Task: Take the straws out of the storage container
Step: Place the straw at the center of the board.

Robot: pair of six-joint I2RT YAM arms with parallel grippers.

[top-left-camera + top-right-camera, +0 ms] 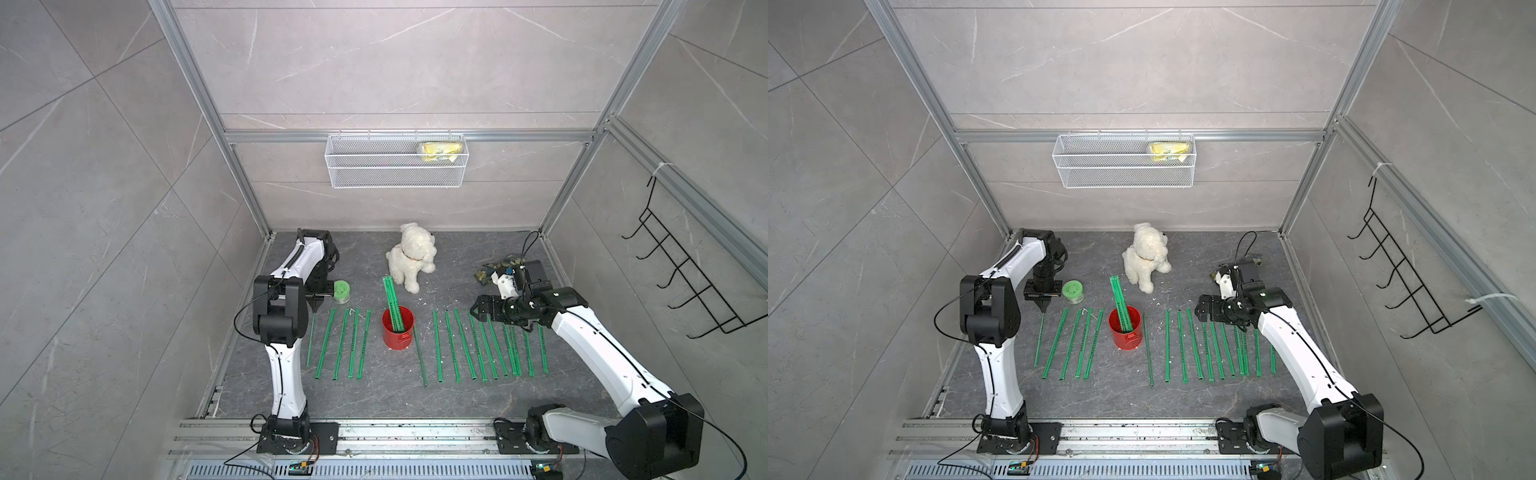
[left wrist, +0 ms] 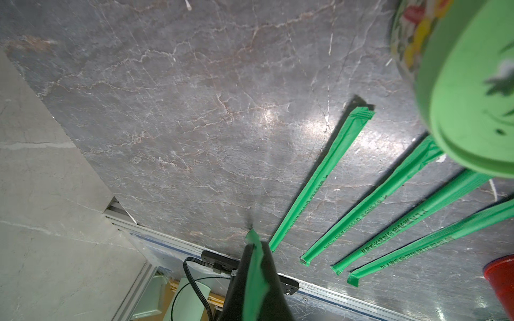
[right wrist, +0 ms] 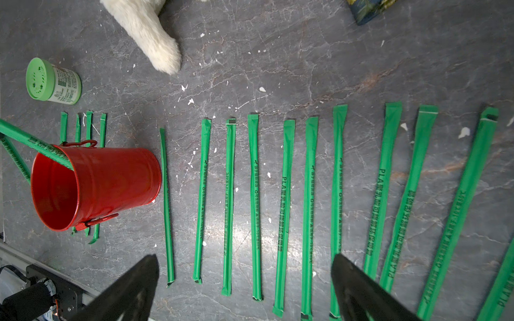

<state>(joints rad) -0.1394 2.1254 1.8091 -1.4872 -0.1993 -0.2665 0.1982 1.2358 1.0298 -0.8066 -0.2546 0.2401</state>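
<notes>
Grey marble-look wall panels (image 1: pixel 374 62), dark veined stone floor (image 1: pixel 374 395), aluminium frame (image 1: pixel 270 136)

Bare floor (image 2: pixel 194 111) is lying open on the left gripper's (image 2: pixel 252 246) outer side, toward the wall (image 2: pixel 41 194). A green-lidded jar (image 2: pixel 472 97) is crowding its inner side. Beneath the right gripper (image 3: pixel 244 264), rows of straws (image 3: pixel 286 208) are covering the floor, and the red can (image 1: pixel 397 328) is standing between both grippers.
</notes>
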